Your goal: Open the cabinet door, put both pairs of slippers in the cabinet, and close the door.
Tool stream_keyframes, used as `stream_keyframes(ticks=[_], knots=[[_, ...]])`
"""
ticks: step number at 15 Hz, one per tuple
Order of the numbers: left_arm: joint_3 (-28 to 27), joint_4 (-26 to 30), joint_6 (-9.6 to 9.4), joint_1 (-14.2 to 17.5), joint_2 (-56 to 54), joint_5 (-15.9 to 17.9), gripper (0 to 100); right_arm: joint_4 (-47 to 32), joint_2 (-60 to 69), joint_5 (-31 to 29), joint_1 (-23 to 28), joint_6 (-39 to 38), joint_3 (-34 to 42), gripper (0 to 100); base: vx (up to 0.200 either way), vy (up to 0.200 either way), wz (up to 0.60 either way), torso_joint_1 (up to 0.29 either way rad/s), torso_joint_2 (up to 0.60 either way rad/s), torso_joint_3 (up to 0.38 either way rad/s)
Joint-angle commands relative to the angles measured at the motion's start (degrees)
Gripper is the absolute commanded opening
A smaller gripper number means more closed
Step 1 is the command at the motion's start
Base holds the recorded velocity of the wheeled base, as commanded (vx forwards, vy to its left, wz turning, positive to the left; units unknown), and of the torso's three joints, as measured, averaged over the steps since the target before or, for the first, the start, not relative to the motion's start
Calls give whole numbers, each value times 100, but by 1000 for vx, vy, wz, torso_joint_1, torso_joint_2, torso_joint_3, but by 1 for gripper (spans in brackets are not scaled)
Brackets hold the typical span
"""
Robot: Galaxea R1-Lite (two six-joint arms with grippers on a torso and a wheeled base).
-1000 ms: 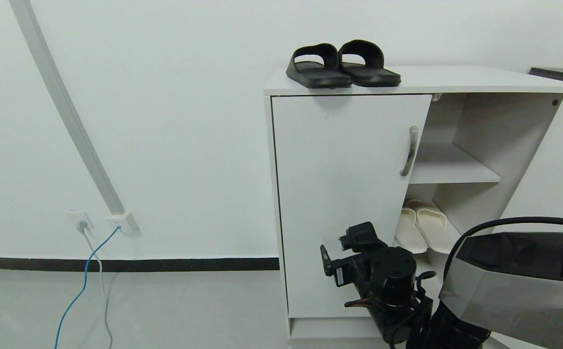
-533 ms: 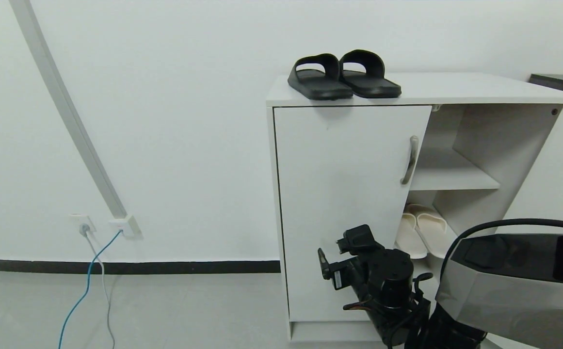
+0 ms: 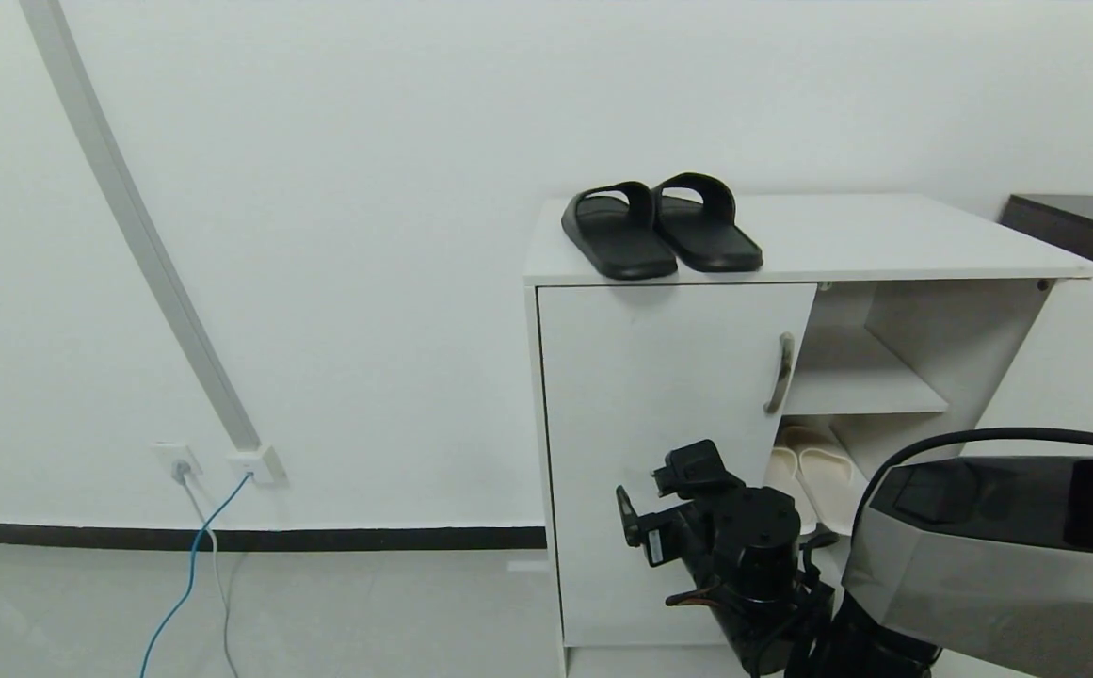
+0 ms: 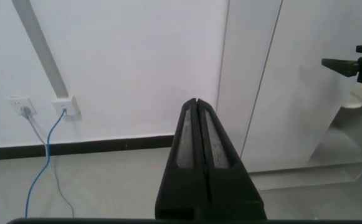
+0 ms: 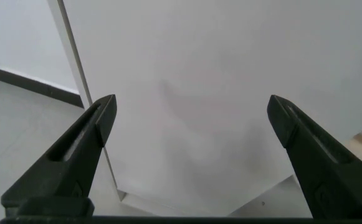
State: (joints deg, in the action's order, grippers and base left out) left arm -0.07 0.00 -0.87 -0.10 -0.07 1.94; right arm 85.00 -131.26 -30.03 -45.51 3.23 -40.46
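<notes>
Cabinet [image 3: 659, 424] against white wall [image 3: 320, 235], grey floor [image 3: 320, 612] below — right side open, black slippers [image 3: 661, 226] on top, pale slippers [image 3: 802, 469] inside, low. Left gripper [image 4: 196, 104] pressed together; right gripper [image 5: 192, 102] spread wide, facing the cabinet front.

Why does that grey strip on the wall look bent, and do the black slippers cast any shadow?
Head view: the grey strip bows, likely wide-lens distortion; the left wrist view shows it straight. Head view: the black slippers throw a faint soft shadow onto the cabinet door below; lighting even.
</notes>
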Motion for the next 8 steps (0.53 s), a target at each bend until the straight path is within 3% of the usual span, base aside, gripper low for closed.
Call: stream_keyframes(ticks=[1, 8], knots=[[-1, 0, -1, 1, 7, 0, 0, -1, -23, -3, -2, 2, 3, 100, 0, 0, 0, 129, -466, -325], [-1, 0, 7, 1, 7, 0, 0, 7, -32, -3, -11, 11, 12, 100, 0, 0, 0, 167, -486, -324]])
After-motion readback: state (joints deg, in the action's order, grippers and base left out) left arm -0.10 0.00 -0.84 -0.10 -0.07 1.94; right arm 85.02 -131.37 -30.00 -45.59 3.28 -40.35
